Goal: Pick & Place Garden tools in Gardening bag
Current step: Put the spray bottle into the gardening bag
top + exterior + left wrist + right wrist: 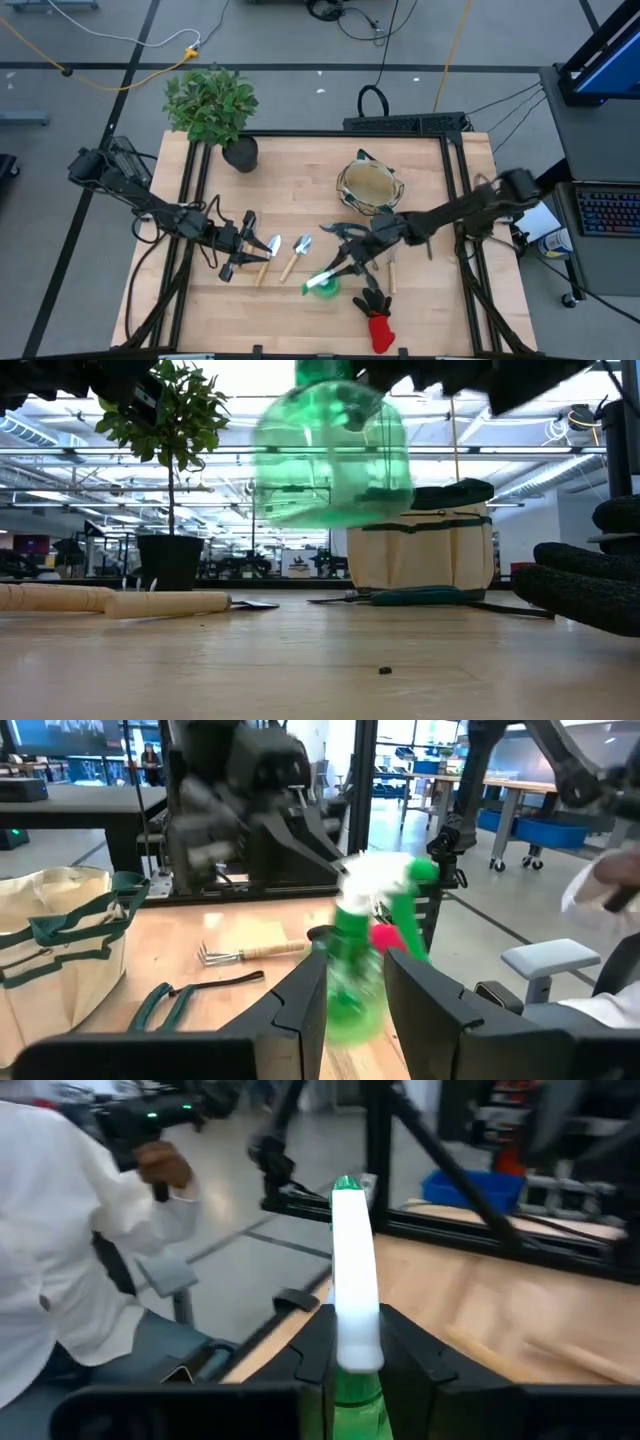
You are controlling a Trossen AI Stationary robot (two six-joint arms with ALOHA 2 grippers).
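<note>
Gripping the white neck of a green spray bottle (352,1270), the right gripper (355,1342) has its two dark fingers pressed on both sides of it. The jaws are only a little way apart, just the width of the neck. The bottle (332,455) is see-through green plastic, round and fat at the body, and it hangs above the table, not touching the wood. From above, it (322,284) sits near the front middle of the table, with the right gripper (345,262) over it.

The left gripper (238,262) is on the left side of the table, well above the wood. Its jaws (355,1005) are partly open and nothing is between them.

Two trowels (285,255) lie side by side just right of the left gripper. They have shiny metal scoops and pale wooden handles. A small fork (250,952) with bent metal prongs and a wooden handle lies flat on the table. Shears (175,1000) with green grips lie near the bag.

A glove (378,320) lies at the front right, red at the cuff and black at the fingers, soft and bumpy.

The bag (368,185) stands at the far middle of the table. It is round, made of tan cloth with dark green trim, and its top is open.

A leafy plant (212,105) in a black pot stands at the far left corner. The table (290,170) is pale, smooth wood.
</note>
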